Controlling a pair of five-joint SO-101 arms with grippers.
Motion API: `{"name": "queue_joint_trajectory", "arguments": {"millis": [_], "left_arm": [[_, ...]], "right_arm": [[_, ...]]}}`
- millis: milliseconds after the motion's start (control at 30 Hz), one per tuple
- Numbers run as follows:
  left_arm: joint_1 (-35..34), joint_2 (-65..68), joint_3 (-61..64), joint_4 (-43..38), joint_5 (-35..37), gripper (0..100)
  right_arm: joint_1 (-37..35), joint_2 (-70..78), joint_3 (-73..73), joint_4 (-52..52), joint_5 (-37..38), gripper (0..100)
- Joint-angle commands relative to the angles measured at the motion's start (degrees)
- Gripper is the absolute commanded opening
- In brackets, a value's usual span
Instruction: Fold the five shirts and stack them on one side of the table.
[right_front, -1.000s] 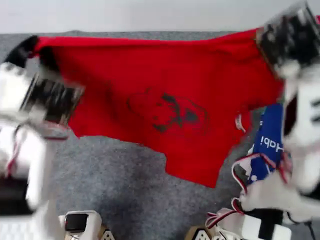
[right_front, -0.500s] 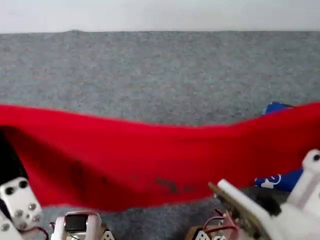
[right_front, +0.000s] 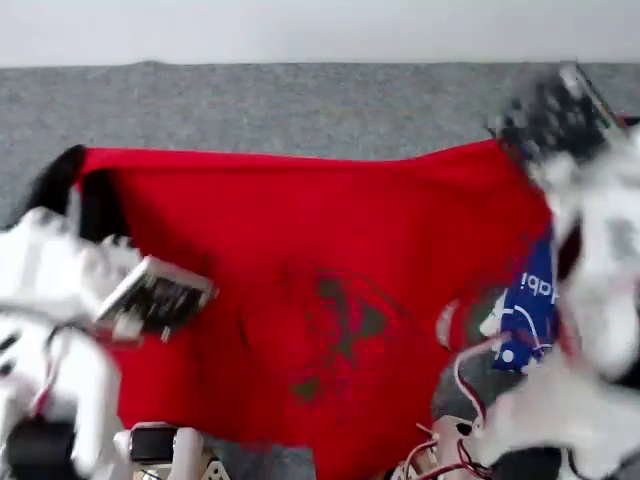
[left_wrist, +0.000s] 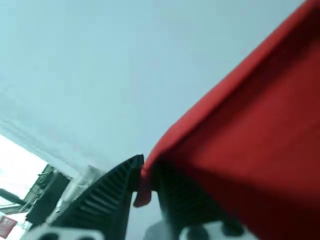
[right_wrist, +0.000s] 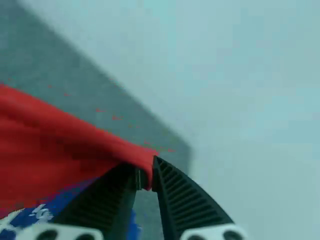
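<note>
A red shirt (right_front: 330, 290) with a dark print hangs spread in the air between both arms, above the grey table (right_front: 300, 110). My left gripper (right_front: 78, 175) is shut on its left top corner; in the left wrist view the gripper (left_wrist: 146, 175) pinches the red shirt (left_wrist: 240, 135). My right gripper (right_front: 510, 145) is shut on the right top corner; in the right wrist view the gripper (right_wrist: 145, 175) clamps the red shirt (right_wrist: 55, 145). A blue shirt (right_front: 530, 300) lies at the right, partly behind the red one, with the blue shirt (right_wrist: 30, 217) showing under the red cloth.
The grey table (right_wrist: 60, 80) stretches back to a pale wall (right_front: 320, 30). The arm bases (right_front: 160, 450) and red-white cables (right_front: 460, 400) sit at the near edge.
The red shirt was higher and further back about a second ago, and now it is lower and held spread, with both arms lowered a little.
</note>
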Motion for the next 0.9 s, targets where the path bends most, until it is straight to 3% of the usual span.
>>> {"name": "queue_joint_trajectory", "arguments": {"millis": [0,133,333,633,867], "left_arm": [[-0.4,3.0,13.6,-16.6,-2.2,0],[-0.4,10.7,23.0,-33.5,-3.5,0],[-2.5,29.7,18.9,-45.4,-3.5,0],[-6.4,57.2,-4.2,-47.6,-3.4,0],[-6.1,71.6,-18.7,-47.6,-3.4,0]], "right_arm": [[-4.2,-0.9,16.8,-9.9,0.4,1.1],[-6.3,-0.9,31.9,-26.2,0.4,1.1],[-8.0,-0.9,46.7,-47.7,0.1,1.1],[-9.6,7.6,47.3,-68.4,0.4,1.0],[-9.9,22.5,32.4,-71.9,2.8,1.0]]}}
